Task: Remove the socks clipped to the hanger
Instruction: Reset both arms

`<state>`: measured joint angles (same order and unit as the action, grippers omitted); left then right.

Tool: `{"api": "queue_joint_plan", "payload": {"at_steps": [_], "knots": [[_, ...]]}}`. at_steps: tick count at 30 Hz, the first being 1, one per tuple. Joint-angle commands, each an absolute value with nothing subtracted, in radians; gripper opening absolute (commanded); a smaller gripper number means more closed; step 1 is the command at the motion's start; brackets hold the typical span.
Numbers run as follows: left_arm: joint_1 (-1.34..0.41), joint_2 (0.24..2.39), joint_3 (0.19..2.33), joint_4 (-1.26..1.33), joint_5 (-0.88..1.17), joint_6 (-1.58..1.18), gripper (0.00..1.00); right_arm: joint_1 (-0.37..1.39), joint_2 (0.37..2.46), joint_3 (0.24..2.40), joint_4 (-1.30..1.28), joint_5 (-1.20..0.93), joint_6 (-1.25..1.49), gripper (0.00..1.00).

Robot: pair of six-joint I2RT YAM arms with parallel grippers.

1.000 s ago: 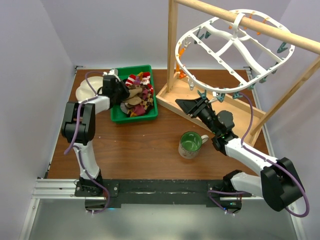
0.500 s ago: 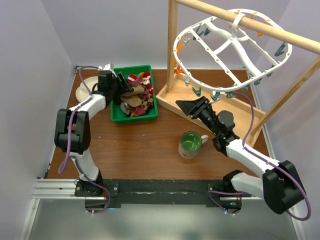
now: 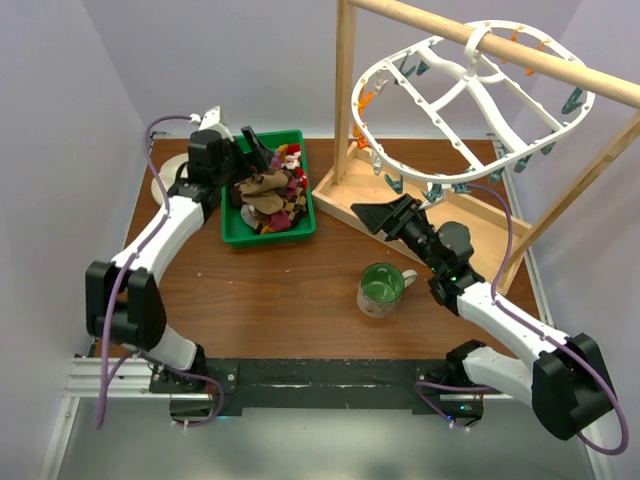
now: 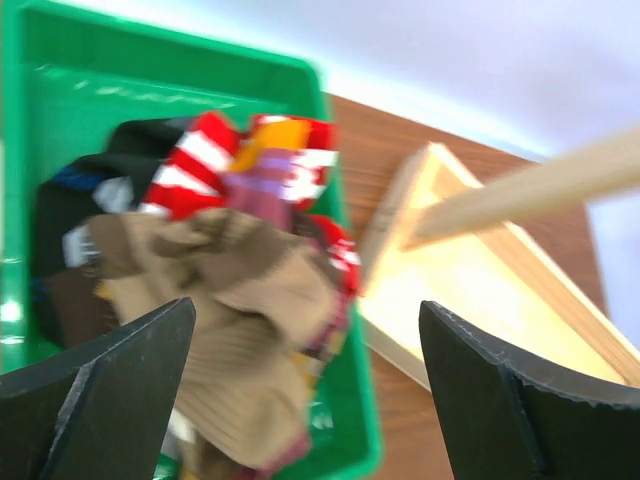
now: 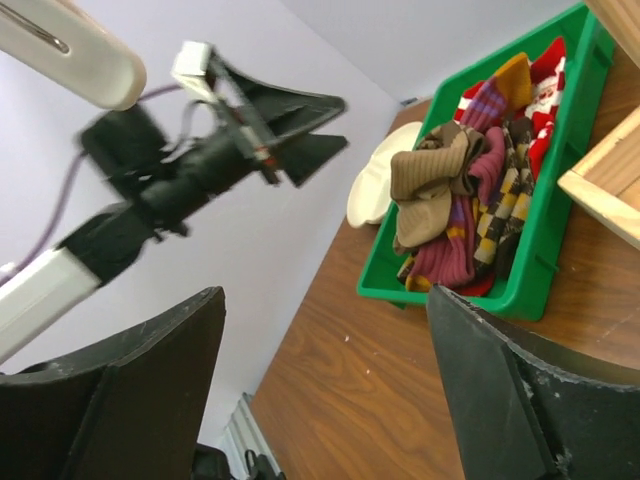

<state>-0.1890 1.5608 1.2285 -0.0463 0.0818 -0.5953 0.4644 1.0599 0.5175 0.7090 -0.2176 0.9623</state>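
The white oval hanger (image 3: 462,98) hangs by its hook from the wooden pole, with orange and teal clips along its rim; I see no fabric on the clips. The socks (image 3: 272,190) lie piled in a green bin (image 3: 232,225): tan, red-and-white striped, checkered and maroon ones (image 4: 235,270) (image 5: 455,200). My left gripper (image 3: 252,152) hovers above the bin's back left corner, open and empty (image 4: 305,400). My right gripper (image 3: 386,213) stands open and empty beside the wooden frame's base, facing the bin (image 5: 320,390).
A green mug (image 3: 381,288) stands on the table in front of the right arm. A white bowl (image 3: 163,178) sits left of the bin. The wooden frame's base tray (image 3: 345,197) and upright post (image 3: 345,90) stand right of the bin.
My left gripper has risen off the sock pile toward the back and gone from shut to wide open. My right gripper's jaws have spread wider. The hanger has swung slightly.
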Motion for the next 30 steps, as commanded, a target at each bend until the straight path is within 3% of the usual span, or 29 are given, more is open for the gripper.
{"api": "queue_joint_plan", "payload": {"at_steps": [1, 11, 30], "knots": [[-0.325, 1.411, 1.143, -0.015, 0.074, -0.552, 1.0, 0.465, 1.034, 0.557, 0.669, -0.198, 0.92, 0.92], [-0.626, 1.224, 0.919, 0.107, 0.041, -0.512, 1.0, 0.466, 0.953, 0.48, 0.591, -0.186, 0.894, 0.93], [-0.643, 1.1, 0.795, 0.09, 0.069, -0.495, 1.0, 0.466, 0.788, 0.462, 0.399, -0.169, 0.804, 0.96]]}}
